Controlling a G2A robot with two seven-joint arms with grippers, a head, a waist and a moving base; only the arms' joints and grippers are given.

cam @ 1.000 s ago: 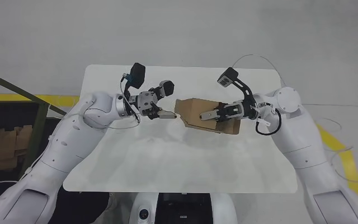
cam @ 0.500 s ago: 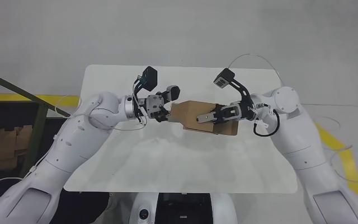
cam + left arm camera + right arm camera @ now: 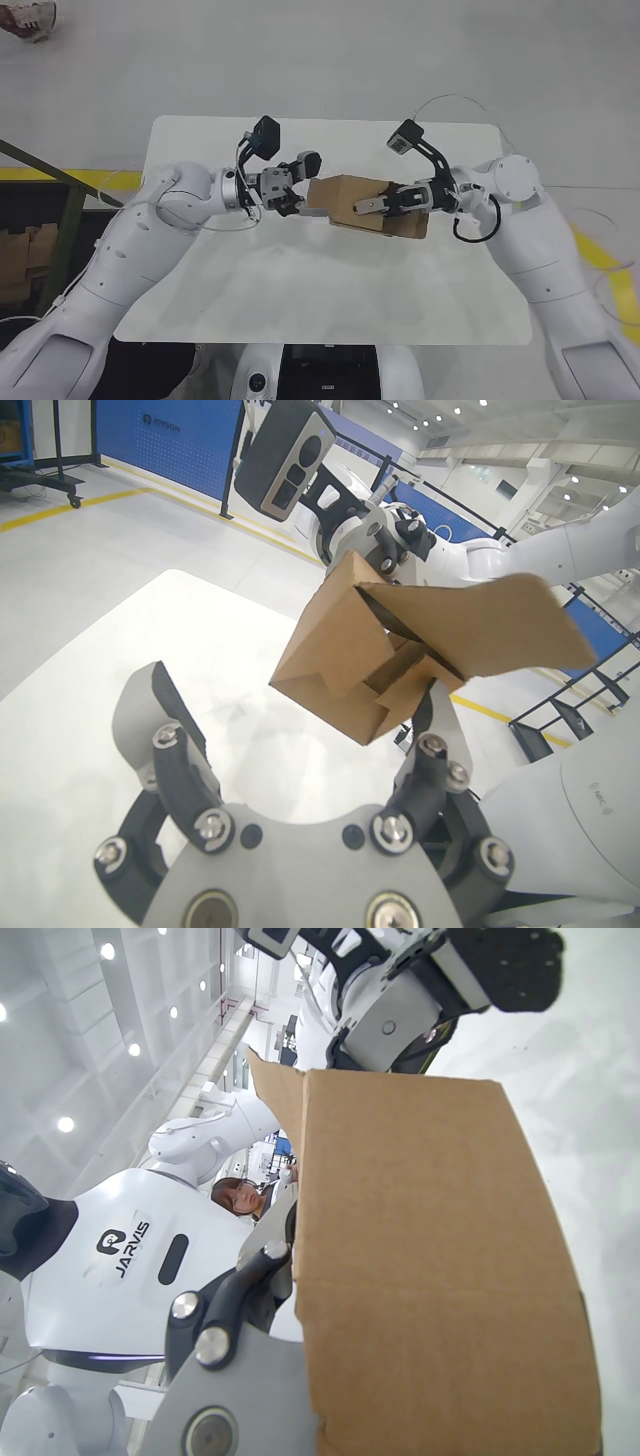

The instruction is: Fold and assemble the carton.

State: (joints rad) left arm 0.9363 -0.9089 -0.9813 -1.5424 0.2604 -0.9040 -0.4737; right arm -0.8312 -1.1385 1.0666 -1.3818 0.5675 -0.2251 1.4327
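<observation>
The white, round-cornered surface (image 3: 300,300) is being reached over by both arms from its two sides. A broad stretch of it is lying between the carton and the near edge, while the far edge is lying closer. The brown corrugated cardboard carton (image 3: 345,195) is being held above the middle of the surface, between the two hands, partly folded, with one long flap (image 3: 500,630) standing out loose. It is being pinched by the right hand (image 3: 365,207) at one wall, with a finger (image 3: 262,1233) being pressed flat along that wall. The left hand (image 3: 303,187) is being held spread wide at the carton's opposite end: one finger (image 3: 445,720) is touching the folded end flaps, while the other (image 3: 135,720) is standing well apart from the cardboard.
</observation>
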